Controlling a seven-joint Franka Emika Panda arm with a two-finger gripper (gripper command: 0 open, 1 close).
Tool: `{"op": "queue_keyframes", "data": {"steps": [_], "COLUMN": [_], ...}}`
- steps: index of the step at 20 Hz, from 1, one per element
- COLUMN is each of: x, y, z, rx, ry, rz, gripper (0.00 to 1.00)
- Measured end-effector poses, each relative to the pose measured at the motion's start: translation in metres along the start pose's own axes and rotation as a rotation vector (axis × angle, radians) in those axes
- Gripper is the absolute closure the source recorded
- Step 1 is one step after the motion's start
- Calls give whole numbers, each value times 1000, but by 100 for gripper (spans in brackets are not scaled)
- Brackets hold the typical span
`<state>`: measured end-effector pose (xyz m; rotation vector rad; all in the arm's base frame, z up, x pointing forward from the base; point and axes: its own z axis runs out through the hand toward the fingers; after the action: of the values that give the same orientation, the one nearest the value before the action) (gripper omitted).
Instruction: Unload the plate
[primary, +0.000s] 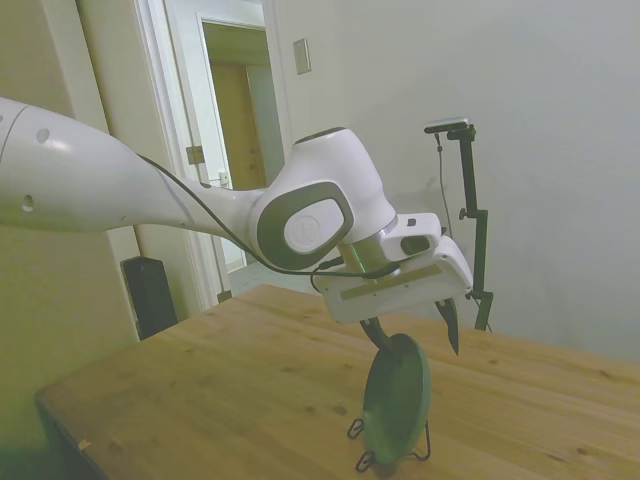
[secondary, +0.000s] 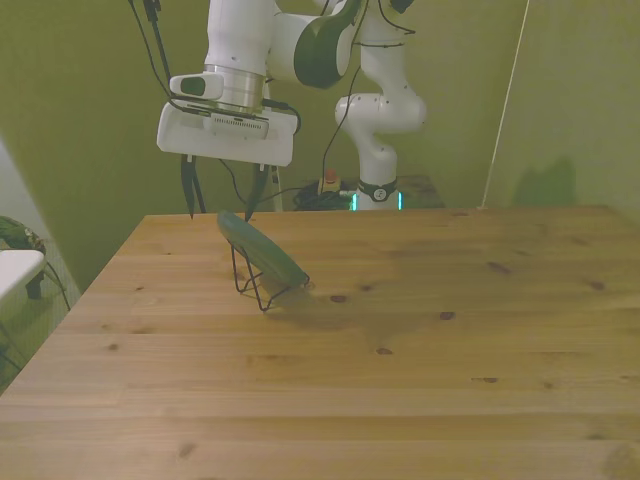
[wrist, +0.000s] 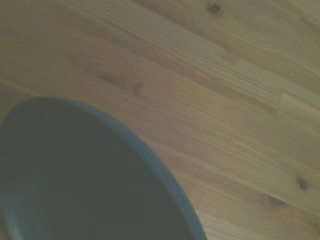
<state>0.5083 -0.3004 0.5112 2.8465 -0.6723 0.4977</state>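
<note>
The grey-green plate (primary: 397, 398) (secondary: 262, 250) leans tilted in a thin black wire stand (primary: 362, 461) (secondary: 250, 285) on the wooden table, toward the front view's left. My gripper (primary: 413, 332) (secondary: 222, 197) hangs open right over the plate's top rim. One dark finger (secondary: 188, 192) is on each side of the rim, and the rim's top is about level with the fingertips. I see no contact between fingers and plate. The wrist view shows the plate's dark face (wrist: 75, 180) close up and blurred over the table boards.
The wooden table (secondary: 420, 350) stretches wide toward the front view's right and near side. Its left edge (secondary: 95, 290) in the front view lies close to the stand. A dark box (primary: 150, 293) stands on the floor beyond the table by a doorway.
</note>
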Motion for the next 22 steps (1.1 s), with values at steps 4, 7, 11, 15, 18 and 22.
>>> {"op": "queue_keyframes", "data": {"steps": [4, 7, 11, 15, 18, 22], "x": [2, 3, 5, 5, 5, 4], "y": [-1, -2, -4, -5, -5, -4], "z": [1, 3, 1, 1, 1, 2], "rx": [-1, 3, 13, 13, 13, 13], "ry": [2, 1, 4, 5, 5, 3], "rz": [-6, -5, -1, -15, -22, -23], "gripper": [100, 100, 100, 100, 100, 100]}}
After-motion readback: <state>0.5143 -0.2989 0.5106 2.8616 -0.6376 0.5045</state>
